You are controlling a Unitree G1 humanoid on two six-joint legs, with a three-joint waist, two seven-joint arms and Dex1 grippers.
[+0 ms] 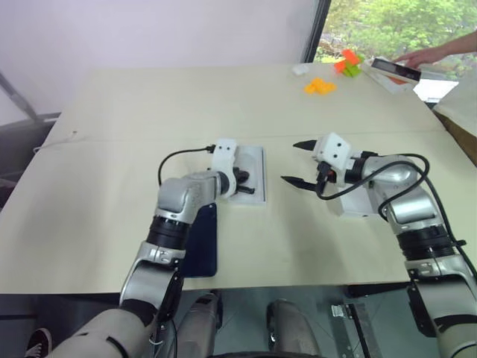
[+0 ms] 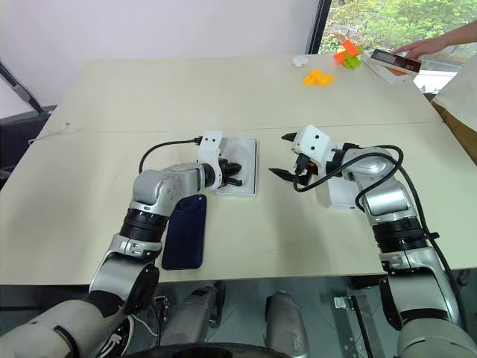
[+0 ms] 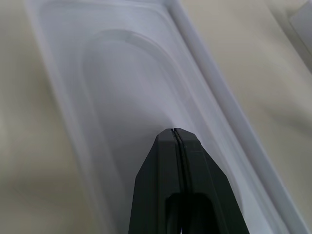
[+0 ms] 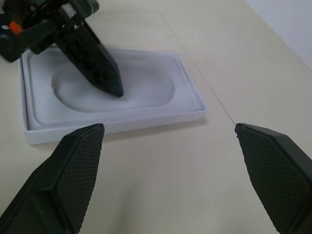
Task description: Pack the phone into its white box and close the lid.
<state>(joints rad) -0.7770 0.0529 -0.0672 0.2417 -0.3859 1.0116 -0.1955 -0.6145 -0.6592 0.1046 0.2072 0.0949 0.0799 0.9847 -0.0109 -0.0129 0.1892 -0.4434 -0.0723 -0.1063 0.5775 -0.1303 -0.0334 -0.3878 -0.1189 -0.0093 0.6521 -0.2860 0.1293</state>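
The white box (image 1: 253,160) is a shallow tray with an oval hollow, lying at mid-table. My left gripper (image 1: 241,181) is shut with nothing in it, its joined fingertips (image 3: 174,132) down inside the tray's hollow (image 4: 146,87). The phone (image 2: 185,231), dark navy and glossy, lies flat near the table's front edge, beside my left forearm. My right gripper (image 1: 291,162) hangs open and empty just right of the tray, its fingers (image 4: 78,161) spread wide. The lid (image 2: 339,192), a white shell, sits on the table partly hidden under my right forearm.
At the far right corner lie orange pieces (image 1: 320,86), an orange and green block (image 1: 348,62) and a small white item (image 1: 300,69). A person's hand (image 1: 425,54) rests by a boxed phone (image 1: 395,68) there. A seam crosses the table (image 1: 112,104).
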